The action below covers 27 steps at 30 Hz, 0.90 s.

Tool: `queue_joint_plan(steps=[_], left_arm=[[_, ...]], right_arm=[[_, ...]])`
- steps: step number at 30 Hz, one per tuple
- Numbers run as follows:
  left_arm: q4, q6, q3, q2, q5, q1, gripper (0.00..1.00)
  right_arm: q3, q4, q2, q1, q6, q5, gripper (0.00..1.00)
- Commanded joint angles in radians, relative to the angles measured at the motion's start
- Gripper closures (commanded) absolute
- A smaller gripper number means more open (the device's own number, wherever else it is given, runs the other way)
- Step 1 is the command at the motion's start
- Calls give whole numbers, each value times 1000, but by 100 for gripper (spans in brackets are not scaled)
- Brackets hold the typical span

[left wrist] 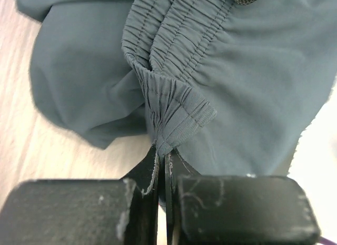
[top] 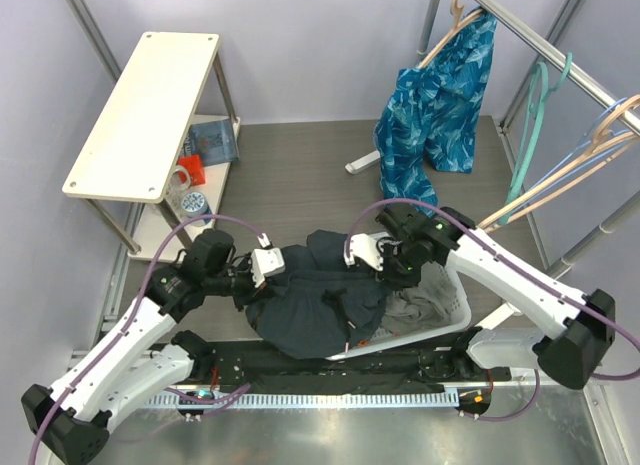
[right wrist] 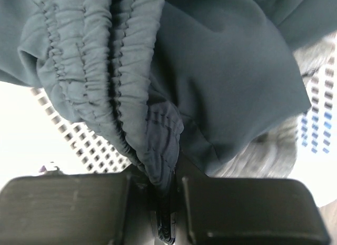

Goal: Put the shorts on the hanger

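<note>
The dark navy shorts (top: 315,300) hang between my two grippers above the white basket's left end. My left gripper (top: 268,264) is shut on the gathered waistband at the left (left wrist: 174,110). My right gripper (top: 365,252) is shut on the waistband at the right (right wrist: 160,145). The drawstring (top: 350,320) dangles down the front. Beige hangers (top: 560,190) hang on the rail at the right, well away from both grippers.
A white perforated laundry basket (top: 440,320) holds grey cloth (top: 410,305) under the right arm. A blue leaf-patterned garment (top: 440,105) hangs from the rail (top: 560,55), with a teal hanger (top: 530,135) beside it. A white shelf stand (top: 145,110) is at the left.
</note>
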Motion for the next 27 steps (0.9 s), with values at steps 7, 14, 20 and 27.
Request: queue_joint_plan(steps=[7,14,20,27], left_arm=[[0,137,-33,0,-134,4,70],[-34,74,74,-79,-86,4,35],[-11,-1,283,-12,-88,4,18],[156,-166,602,250,-42,-1,16]], right_arm=[[97,72,153,6,-67,27,56],[270,-47,45,6,-16,19,19],[480,-67,-77,7,19,-67,10],[591,213,-268,-2,214,0,8]])
